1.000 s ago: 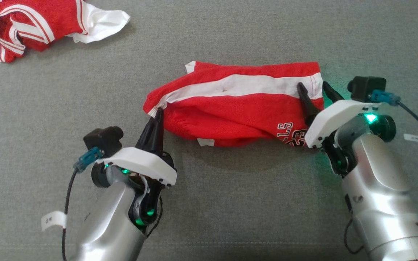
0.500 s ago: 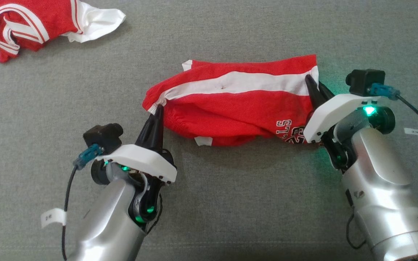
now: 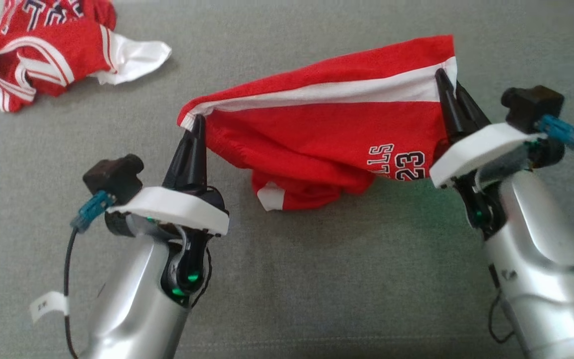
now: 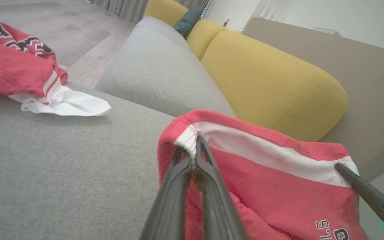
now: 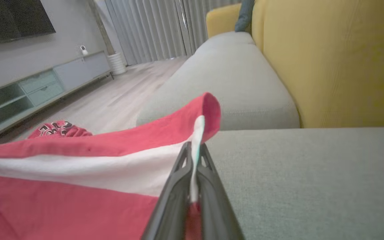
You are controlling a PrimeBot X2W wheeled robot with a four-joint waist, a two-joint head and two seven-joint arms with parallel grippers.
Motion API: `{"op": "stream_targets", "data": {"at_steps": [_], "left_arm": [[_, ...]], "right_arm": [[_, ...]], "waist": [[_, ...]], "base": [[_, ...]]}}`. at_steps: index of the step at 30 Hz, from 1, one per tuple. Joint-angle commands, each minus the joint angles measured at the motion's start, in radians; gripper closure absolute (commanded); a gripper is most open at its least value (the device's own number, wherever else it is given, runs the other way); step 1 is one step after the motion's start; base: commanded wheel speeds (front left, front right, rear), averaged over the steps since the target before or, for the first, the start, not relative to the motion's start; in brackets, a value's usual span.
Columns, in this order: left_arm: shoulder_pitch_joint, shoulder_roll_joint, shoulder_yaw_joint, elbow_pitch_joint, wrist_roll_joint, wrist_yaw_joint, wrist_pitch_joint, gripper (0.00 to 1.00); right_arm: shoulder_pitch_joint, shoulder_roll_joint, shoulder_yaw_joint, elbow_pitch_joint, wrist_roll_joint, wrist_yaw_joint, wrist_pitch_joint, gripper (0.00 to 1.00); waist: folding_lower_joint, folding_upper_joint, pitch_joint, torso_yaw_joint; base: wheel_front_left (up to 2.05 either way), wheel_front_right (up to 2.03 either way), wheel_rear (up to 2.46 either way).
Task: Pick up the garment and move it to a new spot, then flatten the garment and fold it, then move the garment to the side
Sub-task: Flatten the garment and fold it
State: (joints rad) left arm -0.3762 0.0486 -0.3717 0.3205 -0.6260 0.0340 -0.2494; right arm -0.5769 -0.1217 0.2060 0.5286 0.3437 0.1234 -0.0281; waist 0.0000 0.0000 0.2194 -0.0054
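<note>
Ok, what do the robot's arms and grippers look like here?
Both have silver forearms, white wrist plates, long dark tapered fingers, green lights, and a black wrist camera with a blue connector, black cable and white tag.

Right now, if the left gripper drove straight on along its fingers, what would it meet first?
The left gripper is shut on a corner of the red shorts, so cloth first. Past that, likely the grey seat cushion beside the yellow backrest; depth is unclear.
</note>
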Motion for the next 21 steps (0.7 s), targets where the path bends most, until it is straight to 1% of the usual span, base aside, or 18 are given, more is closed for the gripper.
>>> {"op": "stream_targets", "data": {"at_steps": [1, 6, 10, 11, 12, 13, 21], "left_arm": [[-0.001, 0.016, 0.037, -0.053, 0.013, -0.003, -0.012, 1.0], [0.033, 0.035, 0.047, -0.168, 0.037, -0.002, -0.012, 1.0], [0.065, 0.055, 0.05, -0.284, 0.052, 0.011, -0.011, 1.0], [0.065, 0.055, 0.05, -0.284, 0.052, 0.011, -0.011, 1.0], [0.082, 0.066, 0.051, -0.348, 0.057, 0.02, -0.005, 1.0], [0.082, 0.066, 0.051, -0.348, 0.057, 0.02, -0.005, 1.0], [0.106, 0.134, 0.055, -0.613, 0.101, 0.059, 0.067, 1.0]], "right_arm": [[0.017, -0.006, 0.015, -0.066, 0.006, 0.007, -0.018, 1.0], [0.106, -0.031, -0.021, -0.251, 0.006, 0.007, -0.021, 1.0], [0.188, -0.037, -0.057, -0.42, 0.003, 0.007, -0.008, 1.0], [0.188, -0.037, -0.057, -0.42, 0.003, 0.007, -0.008, 1.0], [0.231, -0.039, -0.077, -0.505, -0.002, 0.007, 0.002, 1.0], [0.231, -0.039, -0.077, -0.505, -0.002, 0.007, 0.002, 1.0], [0.351, -0.028, -0.128, -0.831, -0.02, 0.007, 0.071, 1.0]], "waist": [[0.0, 0.0, -0.028, -0.012], [0.0, 0.0, -0.083, -0.026], [0.0, 0.0, -0.128, -0.035], [0.0, 0.0, -0.128, -0.035], [0.0, 0.0, -0.151, -0.04], [0.0, 0.0, -0.151, -0.04], [0.0, 0.0, -0.224, -0.059]], "base": [[0.0, 0.0, 0.0], [0.0, 0.0, 0.0], [0.0, 0.0, 0.0], [0.0, 0.0, 0.0], [0.0, 0.0, 0.0], [0.0, 0.0, 0.0], [0.0, 0.0, 0.0]]}}
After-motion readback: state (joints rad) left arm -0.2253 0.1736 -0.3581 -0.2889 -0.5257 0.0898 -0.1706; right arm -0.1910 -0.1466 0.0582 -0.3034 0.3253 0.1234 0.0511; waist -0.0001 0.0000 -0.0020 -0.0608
